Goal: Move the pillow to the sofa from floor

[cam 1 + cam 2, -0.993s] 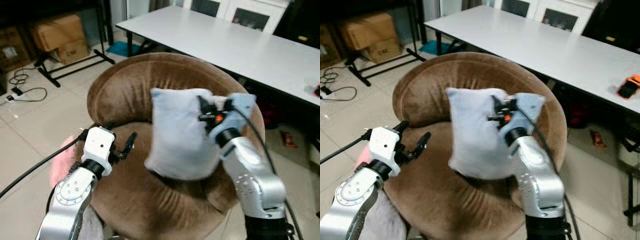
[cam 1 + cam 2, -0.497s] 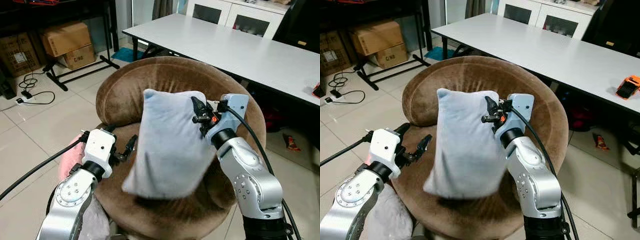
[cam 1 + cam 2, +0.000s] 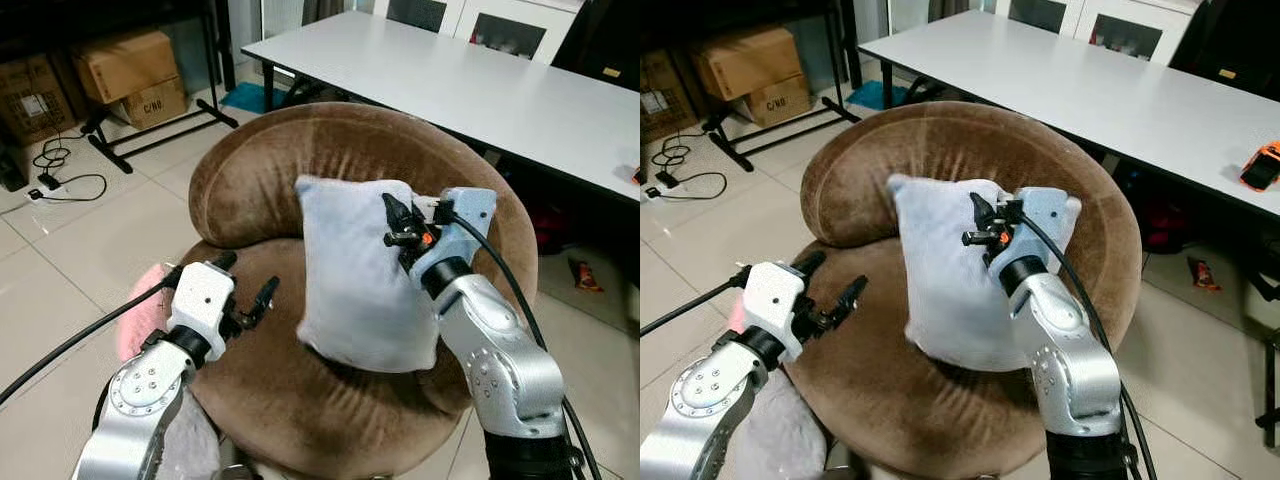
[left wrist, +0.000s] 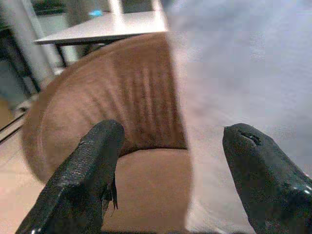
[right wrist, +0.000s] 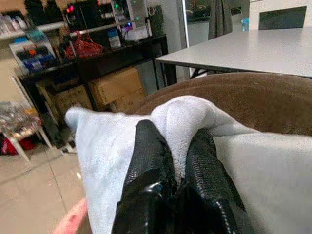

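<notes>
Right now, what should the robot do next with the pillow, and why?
Probably lower it onto the sofa seat, then open the right gripper and let go. The pillow still hangs over the brown sofa, with only its top edge pinched.

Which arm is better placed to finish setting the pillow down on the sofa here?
Right. The right gripper is shut on the pillow over the sofa; the left gripper is open beside it, holding nothing.
</notes>
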